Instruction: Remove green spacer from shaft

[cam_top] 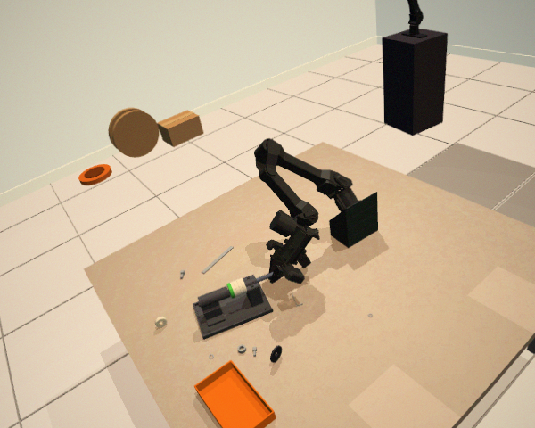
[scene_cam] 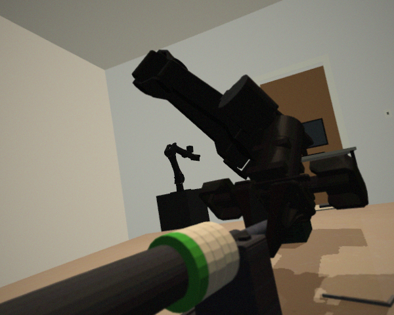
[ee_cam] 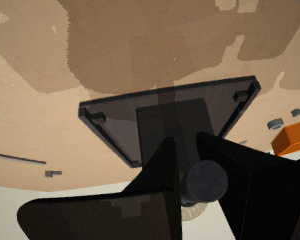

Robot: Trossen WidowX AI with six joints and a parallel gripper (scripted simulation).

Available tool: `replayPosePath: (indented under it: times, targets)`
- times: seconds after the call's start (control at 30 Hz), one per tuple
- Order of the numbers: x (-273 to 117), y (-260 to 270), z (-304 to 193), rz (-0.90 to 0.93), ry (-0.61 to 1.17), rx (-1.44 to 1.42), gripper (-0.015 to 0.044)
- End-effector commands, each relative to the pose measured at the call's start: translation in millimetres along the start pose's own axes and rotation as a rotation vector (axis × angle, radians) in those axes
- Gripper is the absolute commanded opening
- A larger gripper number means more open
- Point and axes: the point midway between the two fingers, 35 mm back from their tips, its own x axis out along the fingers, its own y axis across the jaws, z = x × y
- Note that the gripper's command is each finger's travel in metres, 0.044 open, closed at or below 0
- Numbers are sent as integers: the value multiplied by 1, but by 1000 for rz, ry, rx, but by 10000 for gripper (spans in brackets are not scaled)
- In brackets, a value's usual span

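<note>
The green spacer point(cam_top: 231, 289) point(scene_cam: 197, 274) is around the shaft line, between the long dark cylindrical housing point(cam_top: 212, 296) point(scene_cam: 122, 274) and a stack of cream spacers point(cam_top: 238, 287) point(scene_cam: 217, 251) point(ee_cam: 194, 212). The stack reaches to the upright support block point(cam_top: 254, 292) point(scene_cam: 255, 271) point(ee_cam: 175, 120) on the dark base plate point(cam_top: 235, 323) point(ee_cam: 115, 125). The shaft point(cam_top: 263, 277) point(scene_cam: 256, 228) point(ee_cam: 206, 181) sticks out of the block's robot side. My gripper point(cam_top: 273, 275) point(scene_cam: 269, 233) point(ee_cam: 185, 143) is shut on the shaft's outer end. The shaft inside the spacers is hidden.
An orange tray point(cam_top: 212, 376) point(ee_cam: 295, 137) lies beyond a black ring point(cam_top: 273, 358) and a grey nut point(cam_top: 242, 350) point(ee_cam: 275, 123). A hex key point(scene_cam: 356, 299) lies beside the fixture. A grey bar point(cam_top: 218, 259) point(ee_cam: 17, 158) lies on the other side. A loose cream ring point(cam_top: 157, 319) is near the housing end.
</note>
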Motion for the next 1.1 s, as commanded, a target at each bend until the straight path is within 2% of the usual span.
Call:
replayPosePath:
  times: [0.0, 1.07]
  targets:
    - [-1, 0, 0, 2, 0, 4, 0]
    - [-3, 0, 2, 2, 0, 4, 0]
